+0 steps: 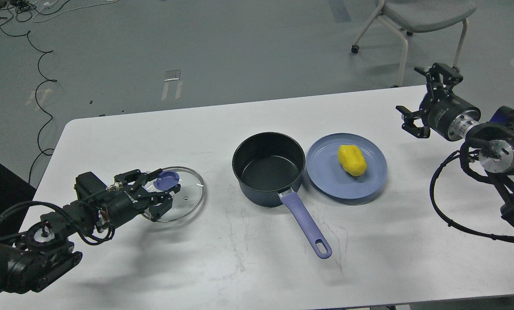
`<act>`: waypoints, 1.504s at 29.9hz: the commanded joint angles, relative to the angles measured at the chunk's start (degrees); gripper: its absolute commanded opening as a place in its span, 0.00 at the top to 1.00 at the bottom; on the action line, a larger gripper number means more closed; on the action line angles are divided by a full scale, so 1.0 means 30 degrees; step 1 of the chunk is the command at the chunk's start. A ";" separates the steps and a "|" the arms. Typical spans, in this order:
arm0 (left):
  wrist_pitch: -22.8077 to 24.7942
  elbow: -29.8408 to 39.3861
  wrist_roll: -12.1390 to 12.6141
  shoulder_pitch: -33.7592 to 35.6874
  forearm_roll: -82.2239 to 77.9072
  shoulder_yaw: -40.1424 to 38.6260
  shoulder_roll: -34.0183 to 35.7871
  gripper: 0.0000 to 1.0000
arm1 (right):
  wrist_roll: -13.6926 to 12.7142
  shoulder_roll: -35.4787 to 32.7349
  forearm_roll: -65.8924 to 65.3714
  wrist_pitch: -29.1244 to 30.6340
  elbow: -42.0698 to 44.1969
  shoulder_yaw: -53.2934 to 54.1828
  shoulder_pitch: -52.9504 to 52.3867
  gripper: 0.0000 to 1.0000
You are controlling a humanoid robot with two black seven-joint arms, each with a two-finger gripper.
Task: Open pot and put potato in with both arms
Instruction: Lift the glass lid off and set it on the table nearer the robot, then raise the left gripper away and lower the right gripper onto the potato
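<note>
lid removal looks nearly complete: round glass lid with blue knob is just above the white bench, well left of the small dark navy saucepan, whose black inside is open and empty. its long purple-blue handle points toward the near edge, slightly right.

left tool sits over the lid, fingers around the blue knob; cannot tell whether the pads touch it. nothing else is between the fingers.

right tool hangs in the air at the far right of the bench, fingers wide apart, empty, well apart from everything.

small lumpy bright yellow potato rests on the flat light-blue plate, right of centre on it. plate rim is just beside the saucepan wall, possibly touching.

step in hand, by my reading: lid still being set down, potato pick not yet begun. next move calls for the right tool to come down and left onto the potato, close across its narrow width, lift clear of the plate, then cross the saucepan rim.

room: open bench right of the plate gives a free approach. the short path from plate to pot passes over the rim; the handle lies nearer the front, out of the way. grey chair stands beyond the far edge, no concern.
</note>
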State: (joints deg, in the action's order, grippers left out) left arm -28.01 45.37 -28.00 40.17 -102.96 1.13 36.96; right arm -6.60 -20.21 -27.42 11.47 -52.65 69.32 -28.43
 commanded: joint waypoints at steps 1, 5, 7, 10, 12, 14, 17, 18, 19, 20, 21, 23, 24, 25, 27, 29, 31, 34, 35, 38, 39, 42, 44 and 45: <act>0.0002 -0.0213 0.0001 -0.0088 0.0479 0.0004 -0.0043 0.56 | 0.0062 -0.0001 0.0000 0.0015 0.0029 -0.0020 -0.0015 0.00; 0.0002 -0.0213 0.0001 -0.0088 0.0891 0.0004 -0.0043 0.36 | 0.0062 -0.0030 0.0000 -0.0014 0.0029 -0.0049 -0.0015 0.00; 0.0002 -0.0213 0.0001 -0.0088 0.1212 0.0004 -0.0072 0.23 | 0.0062 -0.0030 0.0000 -0.0014 0.0029 -0.0020 -0.0015 0.00; 0.0002 -0.0213 0.0001 -0.0059 0.1738 0.0004 -0.0043 0.02 | 0.0062 -0.0030 0.0000 0.0015 0.0029 -0.0020 -0.0015 0.00; 0.0002 -0.0213 0.0001 -0.0088 0.2236 0.0004 -0.0072 0.02 | 0.0062 -0.0030 0.0000 0.0015 0.0029 -0.0020 -0.0015 0.00; 0.0002 -0.0213 0.0001 -0.0117 0.2356 0.0033 -0.0218 0.02 | 0.0062 -0.0030 0.0000 -0.0014 0.0029 -0.0049 -0.0015 0.00; 0.0002 -0.0155 0.0001 -0.0059 0.2356 0.0004 -0.0307 0.02 | 0.0062 -0.0059 0.0000 0.0015 -0.0029 -0.0049 -0.0103 0.00; 0.0002 -0.0038 0.0001 0.0087 0.2473 -0.0142 -0.0278 0.02 | 0.0062 -0.0117 -0.0029 0.0044 -0.0174 -0.0107 -0.0248 0.00; 0.0002 0.0166 0.0001 0.0175 0.2909 -0.0346 -0.0074 0.02 | 0.0091 -0.0292 -0.0174 0.0074 -0.0263 -0.0398 -0.0452 0.01; 0.0002 0.0255 0.0001 0.0292 0.3348 -0.0406 -0.0014 0.02 | 0.0091 -0.0468 -0.0233 0.0103 -0.0322 -0.0633 -0.0600 0.01; 0.0002 0.0372 0.0001 0.0438 0.3933 -0.0436 0.0044 0.02 | 0.0091 -0.0701 -0.0263 0.0103 -0.0409 -0.0925 -0.0833 0.01; 0.0002 0.0810 0.0001 0.1431 0.6390 -0.0436 0.0395 0.02 | 0.0120 -0.1783 -0.0525 0.0133 -0.0935 -0.2387 -0.1711 0.01; 0.0002 0.1219 0.0001 0.2335 0.8082 -0.0436 0.0599 0.02 | 0.0324 -0.2484 -0.0962 0.0133 -0.1315 -0.3553 -0.2236 0.01; 0.0002 0.1368 0.0001 0.2808 0.8998 -0.0436 0.0659 0.02 | 0.0558 -0.2839 -0.1286 0.0133 -0.1580 -0.4174 -0.2532 0.01; 0.0002 0.1515 0.0001 0.4302 1.2189 -0.0465 0.0718 0.02 | 0.1290 -0.4010 -0.2777 0.0133 -0.2342 -0.6049 -0.3440 0.02; 0.2171 0.1516 0.0001 0.5907 1.6186 -0.0640 0.0690 0.02 | 0.1671 -0.5236 -0.5110 0.0133 -0.3042 -0.7947 -0.4490 0.02; 0.4786 0.1399 0.0001 0.7203 2.0274 -0.0758 0.0689 0.02 | 0.2023 -0.6121 -0.8162 0.0133 -0.3777 -0.9828 -0.5432 0.06; 0.7513 0.1281 0.0001 0.8230 2.3735 -0.0787 0.0719 0.02 | 0.2872 -0.6942 -1.2819 0.0133 -0.4510 -1.2026 -0.6428 0.07; 0.8302 0.1281 0.0018 0.8465 2.4758 -0.0787 0.0748 0.02 | 0.3077 -0.7205 -1.4456 0.0133 -0.4773 -1.2844 -0.6721 0.07; 0.9624 0.1311 0.1187 0.8555 2.5791 -0.1340 0.0806 0.02 | 0.3109 -0.7325 -1.6721 0.0162 -0.5126 -1.4691 -0.7046 0.05; 1.0354 0.1311 0.1335 0.8526 2.5823 -0.1837 0.0836 0.02 | 0.3109 -0.7267 -1.6960 0.0162 -0.5069 -1.5423 -0.7104 0.05; 1.1587 0.1311 0.1366 0.8321 2.5852 -0.2660 0.0982 0.02 | 0.3079 -0.7120 -1.7050 0.0162 -0.4660 -1.6218 -0.6988 0.03; 1.2322 0.1311 0.1395 0.8117 2.5853 -0.3218 0.1012 0.02 | 0.3079 -0.5956 -1.7720 0.0162 -0.3434 -1.7213 -0.6987 0.02; 1.2295 0.1282 0.1366 0.8058 2.5853 -0.3277 0.1012 0.02 | 0.3079 -0.5455 -1.7782 0.0162 -0.3109 -1.7420 -0.7017 0.02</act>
State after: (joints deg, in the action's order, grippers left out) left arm 7.11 49.29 -23.92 65.06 -25.45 -7.19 39.90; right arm 2.69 -40.64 -79.11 11.95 -65.50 20.13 -49.51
